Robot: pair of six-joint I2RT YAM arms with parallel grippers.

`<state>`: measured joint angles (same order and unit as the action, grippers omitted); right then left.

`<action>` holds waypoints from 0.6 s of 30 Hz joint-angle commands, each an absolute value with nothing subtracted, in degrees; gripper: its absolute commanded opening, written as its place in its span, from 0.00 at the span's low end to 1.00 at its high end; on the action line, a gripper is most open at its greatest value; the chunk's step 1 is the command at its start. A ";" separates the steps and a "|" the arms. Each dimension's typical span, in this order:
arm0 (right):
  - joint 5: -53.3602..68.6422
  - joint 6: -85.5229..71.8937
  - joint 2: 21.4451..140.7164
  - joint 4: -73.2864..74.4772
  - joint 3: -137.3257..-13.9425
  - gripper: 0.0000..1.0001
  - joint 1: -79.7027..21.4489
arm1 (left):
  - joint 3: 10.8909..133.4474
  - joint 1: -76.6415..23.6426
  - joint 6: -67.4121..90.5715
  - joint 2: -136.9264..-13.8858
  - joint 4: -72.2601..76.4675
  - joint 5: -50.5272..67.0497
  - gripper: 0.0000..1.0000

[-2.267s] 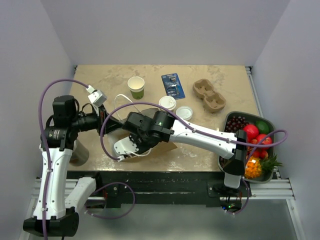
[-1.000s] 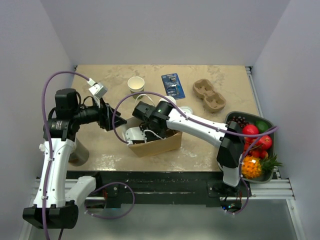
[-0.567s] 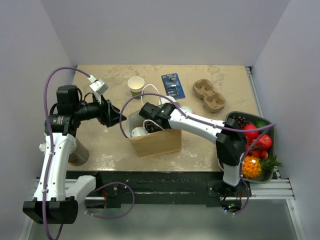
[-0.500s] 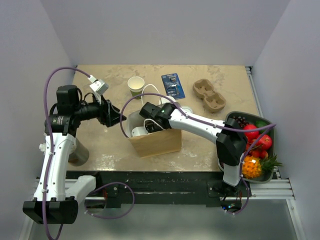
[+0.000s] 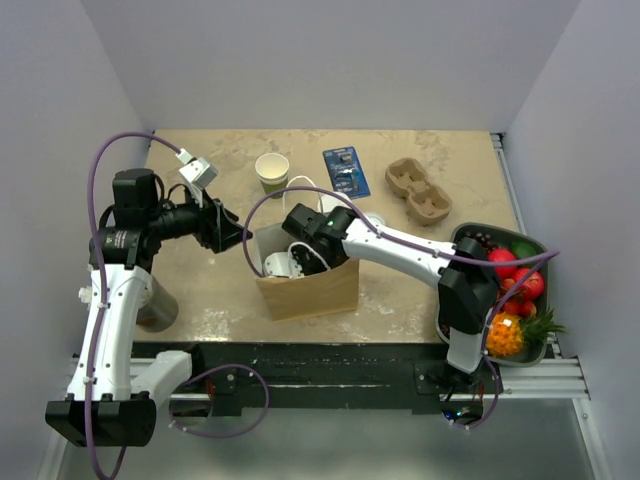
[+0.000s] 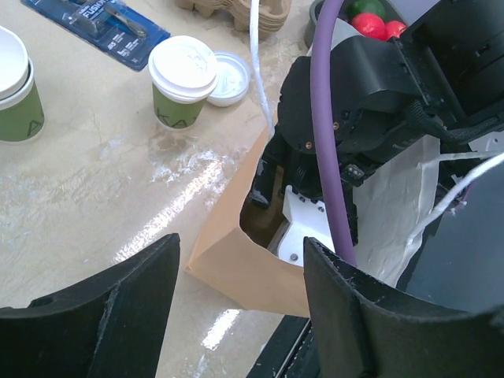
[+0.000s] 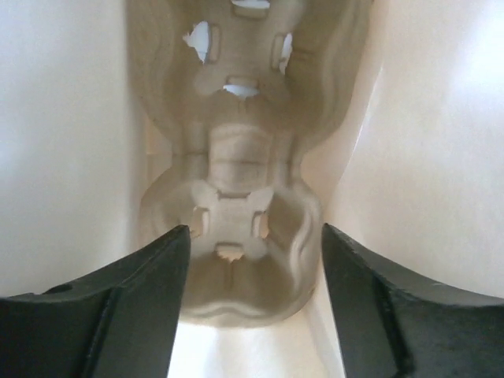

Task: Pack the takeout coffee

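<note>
Right hand (image 7: pixel 253 228) sits inside the brown paper bag (image 5: pixel 310 290), fingers apart and gripping nothing, with a pulp cup carrier (image 7: pixel 236 197) lying at the bag's bottom. Takeout coffee (image 6: pixel 183 83) stands upright on the table (image 5: pixel 200 290), lid on, outside the bag and just beyond its far side. Loose white lid (image 6: pixel 224 79) lies just right of it. Lidless green cup (image 5: pixel 272 172) stands farther left. Left hand (image 6: pixel 240 242) hovers at the bag's left edge, fingers apart, empty.

Bright, even light overall, with glare streaks on the table (image 6: pixel 157 181) and washed-out, soft-focus bag (image 7: pixel 71 118) walls.
</note>
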<state>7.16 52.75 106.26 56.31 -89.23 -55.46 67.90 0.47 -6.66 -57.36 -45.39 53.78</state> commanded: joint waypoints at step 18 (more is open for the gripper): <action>5.98 44.39 99.05 57.57 -101.85 0.99 -55.37 | 66.97 0.44 -7.21 -55.02 -38.94 55.19 0.70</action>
